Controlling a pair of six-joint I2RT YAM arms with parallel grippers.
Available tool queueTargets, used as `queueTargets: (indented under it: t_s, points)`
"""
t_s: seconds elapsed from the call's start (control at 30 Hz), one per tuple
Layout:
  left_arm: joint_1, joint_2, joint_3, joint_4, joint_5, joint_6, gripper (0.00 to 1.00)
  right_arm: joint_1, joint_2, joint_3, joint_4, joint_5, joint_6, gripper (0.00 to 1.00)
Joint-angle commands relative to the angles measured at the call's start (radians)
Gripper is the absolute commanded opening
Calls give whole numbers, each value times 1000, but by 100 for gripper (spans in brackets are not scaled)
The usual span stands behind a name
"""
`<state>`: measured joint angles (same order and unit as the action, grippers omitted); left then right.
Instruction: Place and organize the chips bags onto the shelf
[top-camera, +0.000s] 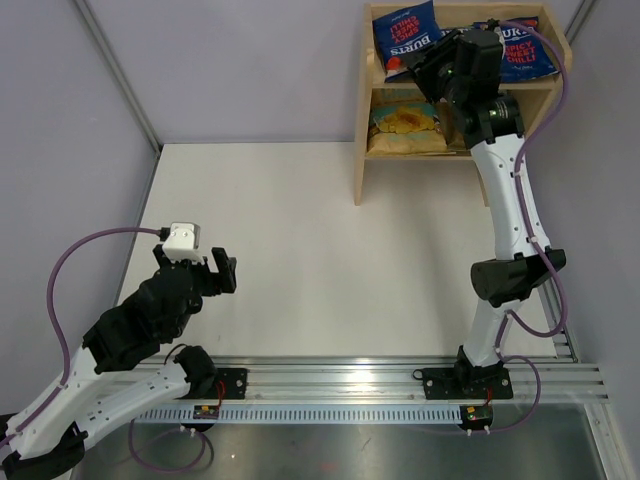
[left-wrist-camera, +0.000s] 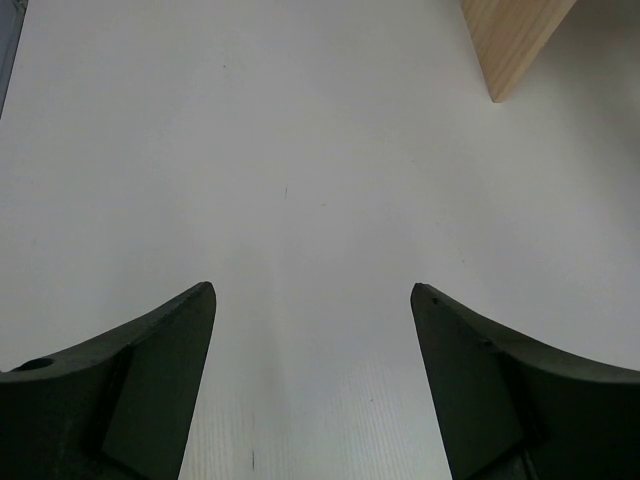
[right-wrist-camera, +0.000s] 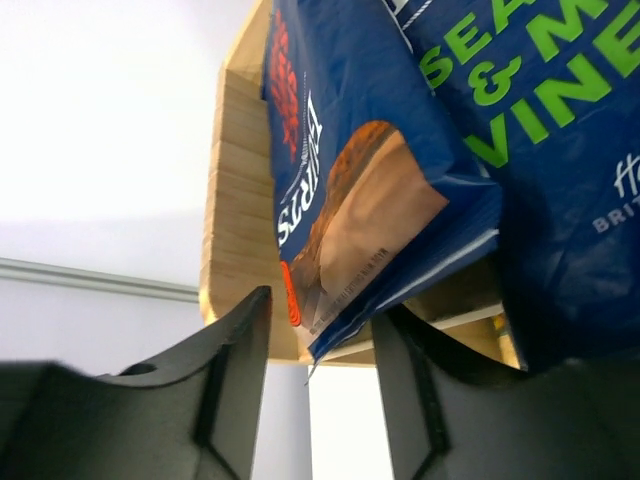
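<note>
The wooden shelf (top-camera: 362, 150) stands at the table's far right. A dark blue bag with a red label (top-camera: 405, 35) leans on the left of its upper tier, and another blue bag (top-camera: 527, 55) is at the right. A tan bag (top-camera: 405, 128) lies on the lower tier. My right gripper (top-camera: 422, 68) is at the upper tier, open. In the right wrist view the red-label bag's (right-wrist-camera: 350, 170) bottom corner hangs between the right gripper's (right-wrist-camera: 323, 302) parted fingers, unpinched, next to a green-lettered blue bag (right-wrist-camera: 545, 150). My left gripper (top-camera: 222, 272) (left-wrist-camera: 312, 300) is open over bare table.
The shelf's side panel (left-wrist-camera: 510, 40) shows at the far right in the left wrist view, well ahead of those fingers. My right arm (top-camera: 515, 210) rises from the near rail (top-camera: 400, 375) and covers the middle of both tiers. Grey walls enclose the white table (top-camera: 300, 240).
</note>
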<state>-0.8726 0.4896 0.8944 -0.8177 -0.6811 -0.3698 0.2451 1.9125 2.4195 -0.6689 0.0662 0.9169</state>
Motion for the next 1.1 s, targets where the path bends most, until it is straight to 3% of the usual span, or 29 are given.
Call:
queueTargets:
  t_s: [0.0,0.33,0.47,0.63,0.97,1.07]
  points:
    - [1,-16,-2,34,11,12,82,-1,-78,-39,97,-26,51,50]
    - [1,-26,-5,34,6,12,82,0,-26,-31,97,-19,120,31]
    - [3,-26,-5,35,3,14,82,19,-52,-127,184,0,195,21]
    - [3,-36,-5,34,0,12,82,49,-102,-226,276,69,255,18]
    - [3,-43,-8,32,-6,11,82,72,-116,-263,298,90,261,24]
    - [3,-42,-6,34,-6,12,82,72,-133,-255,284,92,225,39]
